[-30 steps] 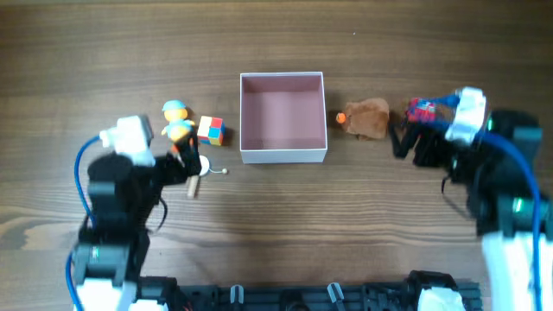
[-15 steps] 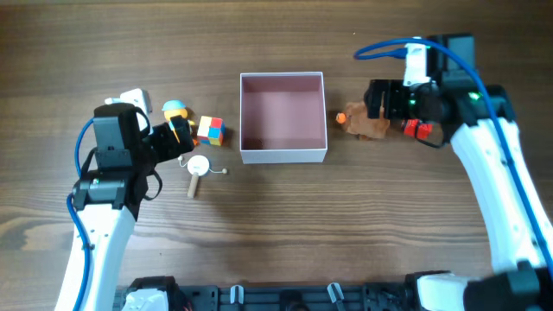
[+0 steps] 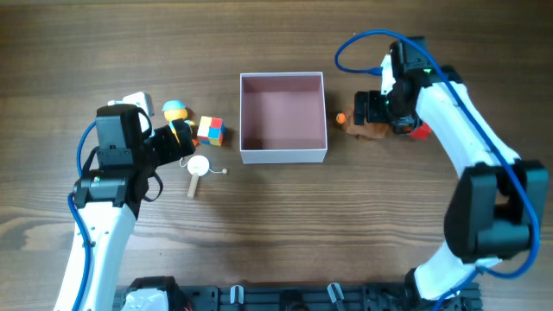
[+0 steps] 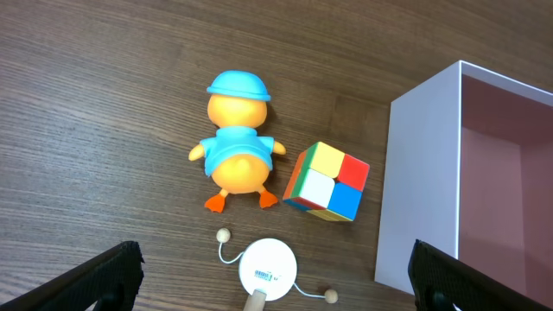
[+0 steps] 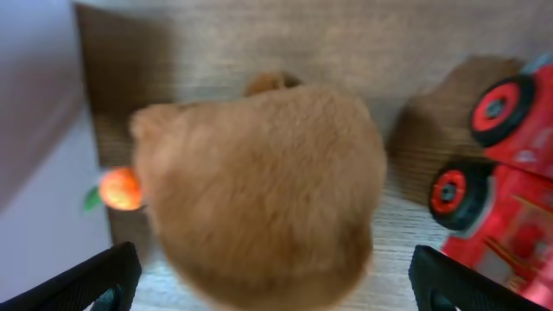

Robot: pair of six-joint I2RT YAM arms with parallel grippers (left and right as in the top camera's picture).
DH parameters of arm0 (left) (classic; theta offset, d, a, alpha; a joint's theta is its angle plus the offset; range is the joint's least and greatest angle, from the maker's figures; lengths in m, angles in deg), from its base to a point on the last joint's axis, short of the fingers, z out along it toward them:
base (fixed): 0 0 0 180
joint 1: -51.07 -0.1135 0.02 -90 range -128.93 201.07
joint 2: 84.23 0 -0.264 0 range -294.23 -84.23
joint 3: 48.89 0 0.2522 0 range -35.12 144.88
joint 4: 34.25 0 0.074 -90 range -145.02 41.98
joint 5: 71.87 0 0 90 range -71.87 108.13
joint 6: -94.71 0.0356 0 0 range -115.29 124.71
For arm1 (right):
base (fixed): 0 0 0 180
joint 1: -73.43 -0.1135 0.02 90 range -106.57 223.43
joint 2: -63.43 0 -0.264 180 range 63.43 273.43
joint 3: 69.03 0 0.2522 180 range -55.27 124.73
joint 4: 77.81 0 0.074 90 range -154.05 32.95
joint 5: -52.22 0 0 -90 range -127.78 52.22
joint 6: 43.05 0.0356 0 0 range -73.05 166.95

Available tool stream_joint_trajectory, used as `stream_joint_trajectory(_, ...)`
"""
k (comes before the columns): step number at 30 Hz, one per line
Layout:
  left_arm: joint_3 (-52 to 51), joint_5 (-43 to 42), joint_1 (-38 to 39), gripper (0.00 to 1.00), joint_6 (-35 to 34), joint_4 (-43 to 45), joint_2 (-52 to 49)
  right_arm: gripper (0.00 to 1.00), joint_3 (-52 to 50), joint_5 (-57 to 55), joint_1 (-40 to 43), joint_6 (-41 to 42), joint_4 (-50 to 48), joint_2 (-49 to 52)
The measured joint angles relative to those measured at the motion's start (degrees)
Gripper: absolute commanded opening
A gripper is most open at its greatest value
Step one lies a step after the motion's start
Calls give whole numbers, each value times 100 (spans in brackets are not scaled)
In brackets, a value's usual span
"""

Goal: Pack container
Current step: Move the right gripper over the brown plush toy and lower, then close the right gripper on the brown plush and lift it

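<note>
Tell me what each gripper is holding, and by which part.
Nothing. The left gripper hangs open near the duck; the right gripper is open over the plush toy, not gripping it.

Dark wood-grain desk [image 3: 276,233] carries the container [image 3: 282,156] at centre. To its left lie a toy duck [image 4: 238,147], a colour cube [image 4: 327,182] and a white rattle drum [image 4: 268,271]. To its right lie a brown plush [image 5: 268,190] and a red toy car [image 5: 510,186].

Fuzzy brown plush toy [image 5: 259,190] on matt wood-grain table [image 3: 346,225]
</note>
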Motion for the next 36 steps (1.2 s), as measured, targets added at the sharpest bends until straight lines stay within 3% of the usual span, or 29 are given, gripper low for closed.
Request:
stream_joint_trajectory(28, 0, 0, 0, 100, 0, 0, 0, 99, -76, 245, -2, 326, -573, 308)
stream_joint_trajectory(33, 0, 0, 2, 100, 0, 0, 0, 82, -76, 245, -9, 350, -566, 514)
stream_joint_trajectory(36, 0, 0, 2, 100, 0, 0, 0, 61, -74, 264, -35, 385, -570, 625)
